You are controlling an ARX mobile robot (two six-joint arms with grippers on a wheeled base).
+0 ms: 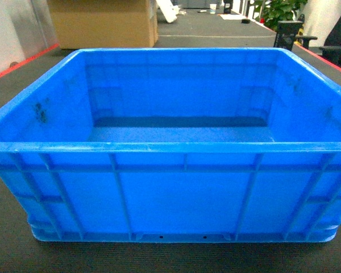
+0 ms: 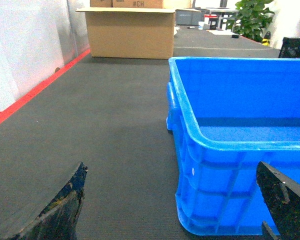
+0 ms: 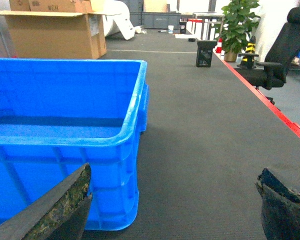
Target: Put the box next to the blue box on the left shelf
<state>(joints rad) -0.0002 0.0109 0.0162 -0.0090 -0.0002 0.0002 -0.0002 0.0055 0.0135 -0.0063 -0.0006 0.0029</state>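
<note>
The box [image 1: 176, 170] sat on the dark floor [image 2: 115, 130], ready for lifting. The left gripper [image 2: 175, 210] and right gripper [image 3: 175, 210] gaped wide at its near corners, holding nothing, apparently placed to grasp its sides.

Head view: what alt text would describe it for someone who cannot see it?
A large, empty, open-topped bright blue plastic crate fills most of the frame, sitting on dark grey carpet. Behind it stand a brown cardboard box, a potted plant and a black office chair.
</note>
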